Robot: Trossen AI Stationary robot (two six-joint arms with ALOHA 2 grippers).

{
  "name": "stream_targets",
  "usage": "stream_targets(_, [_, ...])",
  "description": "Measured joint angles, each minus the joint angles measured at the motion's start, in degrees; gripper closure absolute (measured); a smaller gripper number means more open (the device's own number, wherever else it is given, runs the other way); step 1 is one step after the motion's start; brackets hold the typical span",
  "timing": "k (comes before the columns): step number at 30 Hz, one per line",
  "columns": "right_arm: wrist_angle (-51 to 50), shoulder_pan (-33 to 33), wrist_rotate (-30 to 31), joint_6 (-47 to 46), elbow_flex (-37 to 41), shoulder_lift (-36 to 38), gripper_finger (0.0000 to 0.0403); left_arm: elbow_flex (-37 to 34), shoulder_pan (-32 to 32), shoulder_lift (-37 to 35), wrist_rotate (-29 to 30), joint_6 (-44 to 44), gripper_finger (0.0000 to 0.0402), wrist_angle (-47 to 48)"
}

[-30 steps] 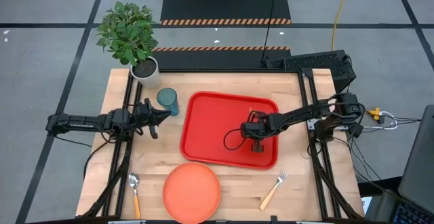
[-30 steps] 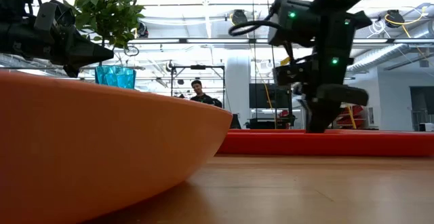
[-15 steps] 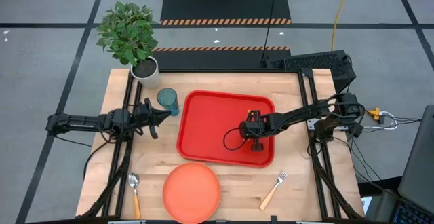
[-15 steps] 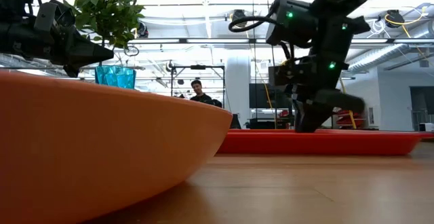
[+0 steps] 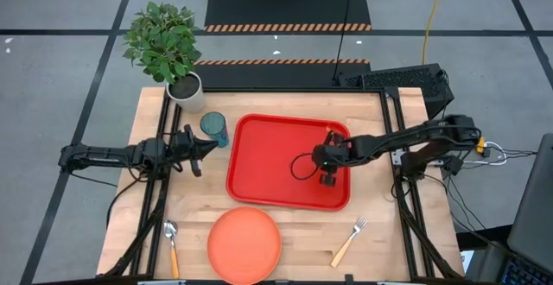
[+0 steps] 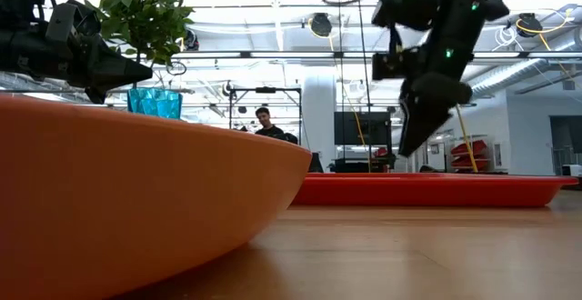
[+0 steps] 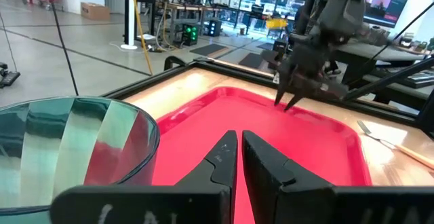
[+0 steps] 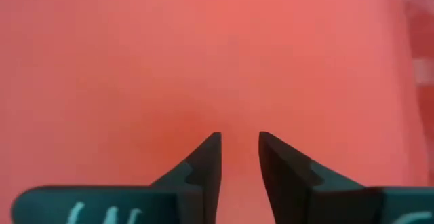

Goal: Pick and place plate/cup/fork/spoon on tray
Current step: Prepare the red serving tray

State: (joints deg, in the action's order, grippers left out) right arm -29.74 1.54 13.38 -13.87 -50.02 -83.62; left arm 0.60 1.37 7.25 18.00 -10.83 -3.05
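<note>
- Two arms reach in over the wooden table (image 5: pixel 285 224): the right gripper (image 5: pixel 327 178) hangs above the right part of the red tray (image 5: pixel 268 160), clear of its floor, its fingers (image 8: pixel 207 157) a narrow gap apart and empty.
- The left gripper (image 5: pixel 207 150) waits at the table's left, just beside the teal cup (image 5: pixel 213 129); its fingers (image 7: pixel 224 157) are nearly together, gripping nothing.
- The cup stands upright off the tray, near its far left corner, close to a potted plant (image 5: pixel 166 45).
- The orange plate (image 5: pixel 244 243) lies on the table near the front edge, below the tray.
- The spoon (image 5: pixel 171 243) lies left of the plate; the fork (image 5: pixel 348 241) lies right of it.
</note>
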Motion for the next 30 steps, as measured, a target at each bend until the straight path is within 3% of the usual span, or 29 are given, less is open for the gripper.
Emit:
stream_targets(2, [-1.83, 0.02, 0.61, -5.81, -0.08, 2.51, 0.0298, 0.00, 0.02, 0.00, -0.02, -0.17, 0.0376, 0.00])
stream_targets(8, [-16.65, -0.40, 0.60, -36.72, -0.11, 6.95, 0.0292, 0.00, 0.02, 0.00, -0.03, -0.45, 0.0376, 0.00])
stream_targets(11, [-23.72, -0.28, -1.95, -42.65, 0.14, 7.15, 0.0295, 0.00, 0.02, 0.00, -0.04, -0.78, 0.0376, 0.02])
stream_targets(21, [-19.45, 0.04, -7.39, -48.86, 8.74, 7.28, 0.0304, 0.02, 0.01, 0.80, -0.10, -0.90, 0.0376, 0.07])
stream_targets(30, [-15.99, 0.04, -7.62, -49.07, 10.95, 8.07, 0.0305, 0.01, 0.01, 1.81, -0.09, -0.43, 0.0376, -0.04])
